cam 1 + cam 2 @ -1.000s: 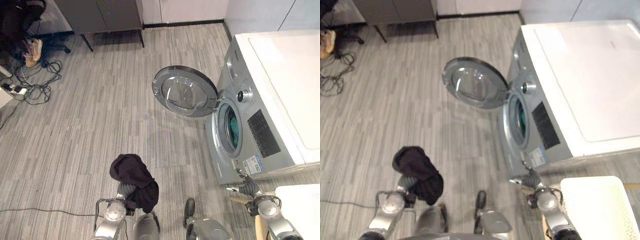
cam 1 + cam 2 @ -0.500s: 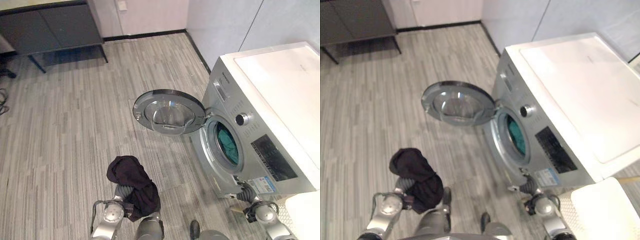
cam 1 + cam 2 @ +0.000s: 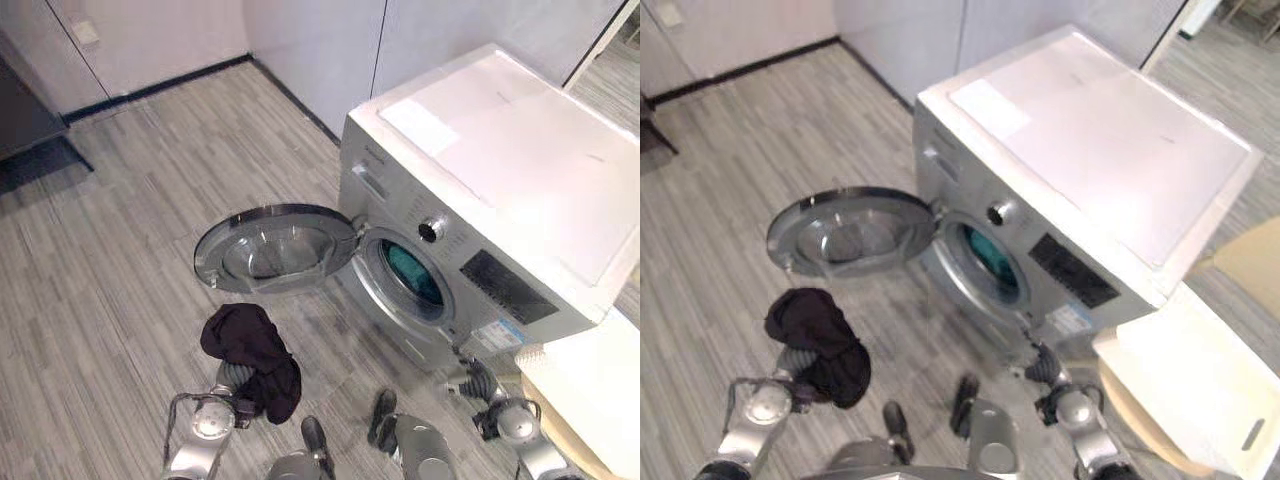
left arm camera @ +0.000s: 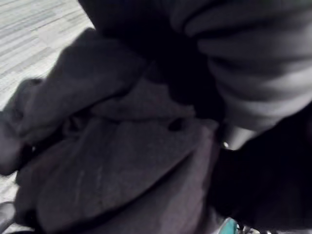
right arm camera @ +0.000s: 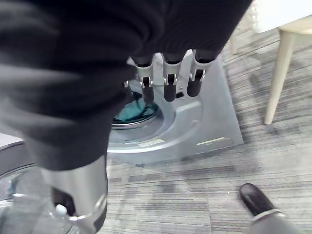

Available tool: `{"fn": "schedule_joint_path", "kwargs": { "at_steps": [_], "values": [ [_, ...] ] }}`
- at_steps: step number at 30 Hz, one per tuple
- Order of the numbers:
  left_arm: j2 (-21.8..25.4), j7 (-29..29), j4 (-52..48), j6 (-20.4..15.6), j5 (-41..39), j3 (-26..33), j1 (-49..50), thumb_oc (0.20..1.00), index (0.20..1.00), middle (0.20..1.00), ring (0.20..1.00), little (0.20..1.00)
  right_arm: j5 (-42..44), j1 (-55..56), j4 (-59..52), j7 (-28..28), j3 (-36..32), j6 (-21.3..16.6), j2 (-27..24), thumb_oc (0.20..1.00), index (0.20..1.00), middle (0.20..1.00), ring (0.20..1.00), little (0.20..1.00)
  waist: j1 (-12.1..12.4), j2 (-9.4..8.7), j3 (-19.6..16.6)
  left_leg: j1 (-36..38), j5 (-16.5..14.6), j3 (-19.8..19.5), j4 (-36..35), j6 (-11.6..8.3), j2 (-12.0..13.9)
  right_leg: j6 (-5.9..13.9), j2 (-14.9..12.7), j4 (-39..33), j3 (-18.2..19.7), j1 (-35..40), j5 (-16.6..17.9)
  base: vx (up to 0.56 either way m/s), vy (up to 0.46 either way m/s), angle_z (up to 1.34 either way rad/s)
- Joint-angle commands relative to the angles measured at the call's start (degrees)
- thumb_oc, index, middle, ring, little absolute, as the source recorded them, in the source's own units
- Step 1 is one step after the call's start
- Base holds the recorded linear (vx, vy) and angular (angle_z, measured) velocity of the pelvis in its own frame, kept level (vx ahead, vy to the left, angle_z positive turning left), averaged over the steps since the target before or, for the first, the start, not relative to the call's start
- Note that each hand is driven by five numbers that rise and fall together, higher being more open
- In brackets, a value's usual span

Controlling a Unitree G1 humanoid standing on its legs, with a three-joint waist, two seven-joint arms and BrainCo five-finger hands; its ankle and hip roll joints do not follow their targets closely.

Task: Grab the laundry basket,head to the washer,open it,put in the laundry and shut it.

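— Left hand of the robot: what does it carry?

— One dark garment, bunched over the hand and hanging down its side. The fingers are buried under the cloth, and they grip it.

— And the right hand?

— It hangs low beside the washer, fingers straight and relaxed, holding nothing. They point toward the drum opening.

— What stands around?

— One washer with one round door swung wide open and standing upright, between the garment and the drum. One teal item already lies inside the drum. A white laundry basket sits on a pale stool just right of the washer, by the right hand.

— Any change from a second ago?

— The whole view has swung, so the camera moved: the dark cabinet is only partly in view and the floor cables have gone out of frame, and more of the washer's white top shows. The garment is on the left hand as before.
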Motion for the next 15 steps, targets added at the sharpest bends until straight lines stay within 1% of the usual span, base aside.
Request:
{"fn": "schedule_joint_path", "kwargs": {
  "at_steps": [1,2,3,4,5,6,7,8,9,10,11,12,14,15],
  "values": [
    [1.19,-0.69,-3.82,-2.83,0.9,0.23,-0.28,0.2,0.2,0.2,0.2,0.2,0.59,-3.27,0.31,-1.06,-1.51,-1.58,-2.18,1.0,1.0,1.0,1.0,1.0,0.71,-1.07,-1.11,-0.34,-6.88,-3.64,18.09,-1.52,5.22,0.62,2.53,-11.47,0.01,7.9,2.04,0.14,-0.149,-0.02],
    [0.79,-0.45,-3.46,-2.95,0.72,-0.05,-0.39,0.2,0.2,0.2,0.2,0.2,0.76,-3.28,0.27,-1.07,-1.39,-1.58,-2.4,1.0,1.0,1.0,1.0,1.0,1.04,-0.83,-0.86,-1.45,-5.66,-4.8,21.12,-2.06,6.09,-0.15,3.47,-12.09,0.81,8.89,1.65,0.09,-0.075,-0.27],
    [0.78,-0.45,-3.45,-2.96,0.72,-0.06,-0.4,0.2,0.2,0.2,0.2,0.2,0.76,-3.28,0.27,-1.07,-1.4,-1.58,-2.41,1.0,1.0,1.0,1.0,1.0,1.05,-0.79,-0.85,-1.48,-5.7,-4.81,21.2,-2.08,6.14,-0.16,3.51,-12.11,0.8,8.91,1.66,0.16,0.023,-0.54],
    [-0.27,-0.03,-3.12,-3.02,0.12,-0.81,-0.89,0.2,0.2,0.2,0.2,0.2,0.75,-3.59,0.2,-1.03,-1.16,-1.46,-2.91,1.0,1.0,1.0,1.0,1.0,2.09,-1.05,-0.67,-5.49,-5.33,-9.76,20.19,-1.73,5.19,-0.3,3.94,-14.28,3.56,11.12,1.49,0.12,0.049,-0.61],
    [-0.28,-0.02,-3.11,-3.03,0.12,-0.83,-0.9,0.2,0.2,0.2,0.2,0.2,0.75,-3.57,0.19,-1.02,-1.17,-1.46,-2.92,1.0,1.0,1.0,1.0,1.0,2.11,-1.06,-0.66,-5.42,-5.34,-9.73,20.13,-1.68,5.15,-0.27,3.91,-14.33,3.58,11.18,1.51,0.09,0.081,-0.7],
    [-0.41,0.13,-3.12,-3.2,0.22,-0.94,-0.87,0.2,0.2,0.2,0.2,0.2,0.75,-3.54,0.02,-0.99,-1.24,-1.49,-3.06,1.0,1.0,1.0,1.0,1.0,2.3,-1.82,-0.59,-6.86,-4.44,-10.19,18.15,-0.96,4.41,-0.33,3.12,-14.75,4.1,11.12,2.37,0.02,0.067,-0.63],
    [-0.44,0.23,-3.15,-3.28,0.24,-1.02,-0.77,0.2,0.2,0.2,0.2,0.2,0.79,-3.45,-0.11,-0.97,-1.2,-1.51,-3.19,1.0,1.0,1.0,1.0,1.0,2.58,-1.87,-0.57,-7.69,-3.76,-11.6,16.7,-1.17,4.29,-0.22,3.24,-14.94,5.26,11.47,2.33,0.08,0.146,-0.8],
    [-0.69,0.81,-2.77,-3.45,0.35,-1.29,-1.09,0.2,0.2,0.2,0.2,0.2,0.76,-3.55,0.35,-1.22,-1.04,-1.64,-3.34,1.0,1.0,1.0,1.0,1.0,3.4,-1.48,-0.1,-9.87,-0.34,-16.06,12.68,-2.27,3.92,-0.05,3.89,-15.19,7.67,12.38,2.0,0.11,0.114,-0.93],
    [-0.69,0.82,-2.74,-3.47,0.35,-1.29,-1.15,0.2,0.2,0.2,0.2,0.2,0.76,-3.58,0.36,-1.22,-1.07,-1.65,-3.33,1.0,1.0,1.0,1.0,1.0,3.35,-1.57,-0.2,-9.94,0.02,-16.07,12.35,-2.24,3.8,-0.06,3.8,-15.23,7.62,12.21,2.12,0.11,0.121,-1.0],
    [-0.84,1.06,-2.6,-3.46,0.2,-1.37,-1.24,0.2,0.2,0.2,0.2,0.2,0.54,-3.76,0.75,-1.32,-0.81,-1.64,-3.38,1.0,1.0,1.0,1.0,1.0,3.75,-1.09,0.11,-10.08,1.27,-18.2,10.25,-2.82,3.84,-0.06,4.31,-15.08,9.03,12.66,1.71,0.06,0.087,-0.95],
    [-0.91,1.35,-2.64,-3.46,-0.05,-1.48,-1.44,0.2,0.2,0.2,0.2,0.2,0.47,-3.92,1.13,-1.49,-0.66,-1.66,-3.42,1.0,1.0,1.0,1.0,1.0,4.1,-0.73,0.28,-10.78,3.15,-20.83,8.07,-3.2,3.5,-0.04,4.69,-14.94,10.45,12.75,1.58,0.09,0.135,-0.85],
    [-1.11,1.6,-2.42,-3.52,-0.12,-1.74,-1.68,0.2,0.2,0.2,0.2,0.2,0.42,-4.18,1.5,-1.61,-0.42,-1.69,-3.34,1.0,1.0,1.0,1.0,1.0,4.32,-0.3,0.42,-11.31,4.19,-23.08,6.63,-3.55,3.22,0.05,4.99,-14.43,11.86,12.75,1.25,0.07,0.155,-0.82],
    [-1.4,1.86,-2.13,-3.67,-0.4,-2.14,-2.29,0.2,0.2,0.2,0.2,0.2,0.52,-4.45,2.22,-1.76,-0.36,-1.7,-3.27,1.0,1.0,1.0,1.0,1.0,4.36,0.41,0.46,-11.98,5.25,-25.97,5.25,-3.84,2.63,0.2,5.19,-13.26,14.2,12.43,0.73,0.1,0.234,-0.91],
    [-1.62,1.78,-1.69,-3.7,-0.36,-2.65,-2.52,0.2,0.2,0.2,0.2,0.2,0.29,-4.34,2.32,-1.55,-0.55,-1.82,-3.41,1.0,1.0,1.0,1.0,1.0,3.35,1.51,-0.03,-9.99,4.57,-26.1,3.23,-3.51,2.85,0.7,5.19,-12.28,16.55,12.06,0.28,0.11,0.34,-1.37]
  ]
}}
